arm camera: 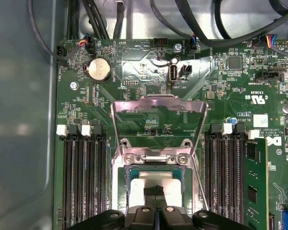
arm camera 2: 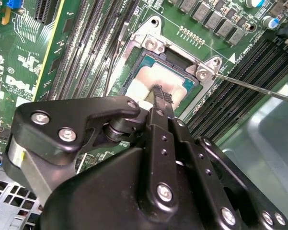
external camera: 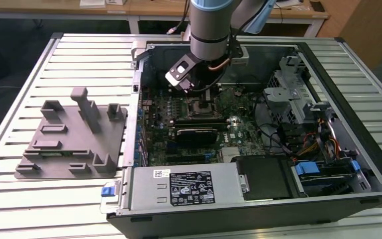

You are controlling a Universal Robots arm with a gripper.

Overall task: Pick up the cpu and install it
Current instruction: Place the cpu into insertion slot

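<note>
Black finger links sit closest to both wrist cams. The gripper [arm camera 2: 158, 96] has its two fingers pressed together with just a thin seam between them and nothing pinched in there. The tip is right down on, or a hair above, the cpu [arm camera 2: 155, 74]; I can't tell which.

The cpu itself is lying flat in the socket frame [arm camera: 118, 184], silver top up and green edge showing all round, so I'd say it's already dropped in. That would explain the shut fingers: nothing left to hold, maybe just a nudge to seat it.

Just past it the load plate [arm camera: 158, 117] is flipped up and back, which keeps the socket open from above. The thin wire lever [arm camera 2: 259, 88] is sticking out loose to one side, unlatched, so nothing's clamped down yet.

RAM slots [arm camera: 79, 177] run along both sides of the socket. Further out on the motherboard [arm camera: 134, 72] there's a coin cell [arm camera: 99, 70].

In the exterior view the computer case [external camera: 370, 149] is lying on its side with the board facing up, which lets the arm [external camera: 208, 30] come straight down into it. The grey fixture [external camera: 71, 144] sits on the slatted table [external camera: 78, 55] at the exterior view's left, well apart from the gripper.
</note>
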